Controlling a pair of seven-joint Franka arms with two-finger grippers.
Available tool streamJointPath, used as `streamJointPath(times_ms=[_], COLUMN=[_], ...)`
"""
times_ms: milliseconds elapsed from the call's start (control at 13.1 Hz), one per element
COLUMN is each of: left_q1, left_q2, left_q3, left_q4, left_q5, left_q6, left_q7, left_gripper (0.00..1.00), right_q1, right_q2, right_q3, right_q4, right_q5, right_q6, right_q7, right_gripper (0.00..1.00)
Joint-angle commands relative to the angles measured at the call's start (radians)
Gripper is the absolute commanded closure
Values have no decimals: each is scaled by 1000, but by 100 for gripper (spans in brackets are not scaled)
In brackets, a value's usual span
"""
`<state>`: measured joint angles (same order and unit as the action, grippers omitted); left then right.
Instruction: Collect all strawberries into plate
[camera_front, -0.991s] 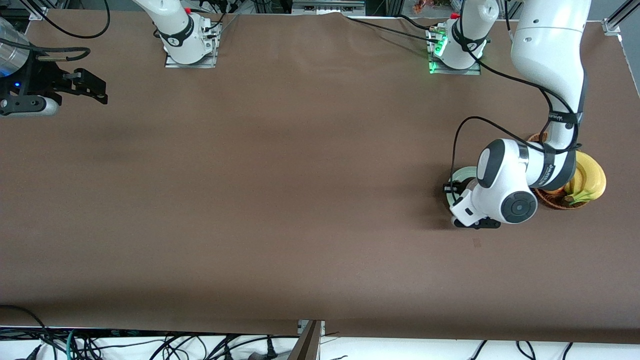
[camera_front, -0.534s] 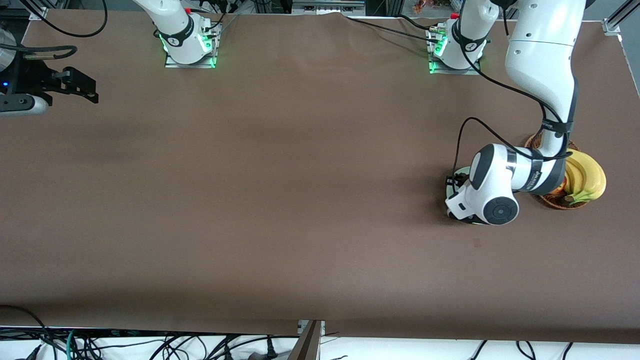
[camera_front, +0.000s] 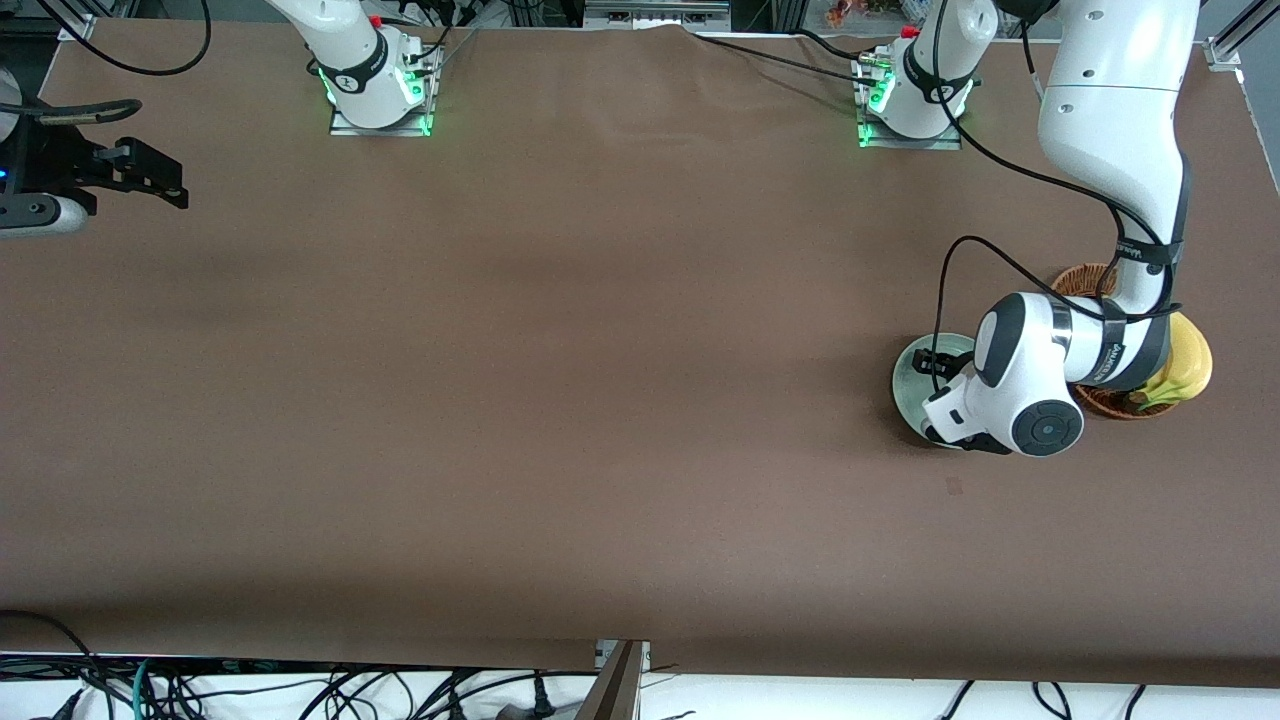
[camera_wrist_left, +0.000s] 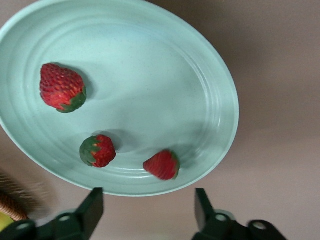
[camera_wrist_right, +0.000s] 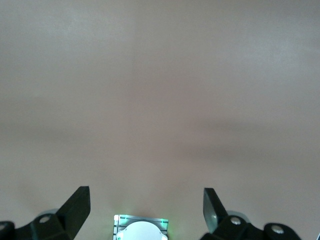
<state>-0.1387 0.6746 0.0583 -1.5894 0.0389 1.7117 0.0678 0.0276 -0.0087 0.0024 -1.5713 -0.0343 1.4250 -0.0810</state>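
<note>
Lying on plate (camera_wrist_left: 215, 95), three strawberries (camera_wrist_left: 161, 164); left gripper (camera_wrist_left: 149, 207) above, jaws apart, empty.

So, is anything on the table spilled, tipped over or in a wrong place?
Nothing stands out. The three strawberries lie whole on the plate, apart from each other. The left gripper hangs open over the plate, empty. The right gripper waits open at the right arm's end of the table.

A wicker basket (camera_front: 1085, 281) holding bananas (camera_front: 1188, 362) sits on the brown table (camera_front: 560, 350).
</note>
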Motion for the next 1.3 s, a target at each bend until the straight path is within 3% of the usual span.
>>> streamJointPath(times_ms=[0,152,381,610,991,1143,1220], left_q1=[11,11,13,16,30,76,80], left_q2=[-76,-211,-375,-521,-576,-656,-709], left_q3=[-14,-5,-5,-9,-8,-34,-43], left_q4=[3,5,43,26,-95,-161,-173], left_q5=[-8,-43,-63,-68,-48,-45,-51], left_q6=[-47,-144,-142,-11,176,166,82], left_q7=[7,-28,-170,-178,-215,-203,-189], left_gripper=[0,0,0,0,0,0,0], right_q1=[-15,-15,-15,-17,-20,-21,-24], right_q2=[-4,-2,-2,1,26,26,26], right_q3=[10,7,7,7,5,2,1], right_q4=[4,4,4,4,40,40,39], right_q5=[-16,-15,-15,-15,-13,-12,-13], right_q6=[-6,-3,0,6,6,-7,-9], right_q7=[-17,-19,-19,-8,-3,-11,-13], right_gripper=[0,0,0,0,0,0,0])
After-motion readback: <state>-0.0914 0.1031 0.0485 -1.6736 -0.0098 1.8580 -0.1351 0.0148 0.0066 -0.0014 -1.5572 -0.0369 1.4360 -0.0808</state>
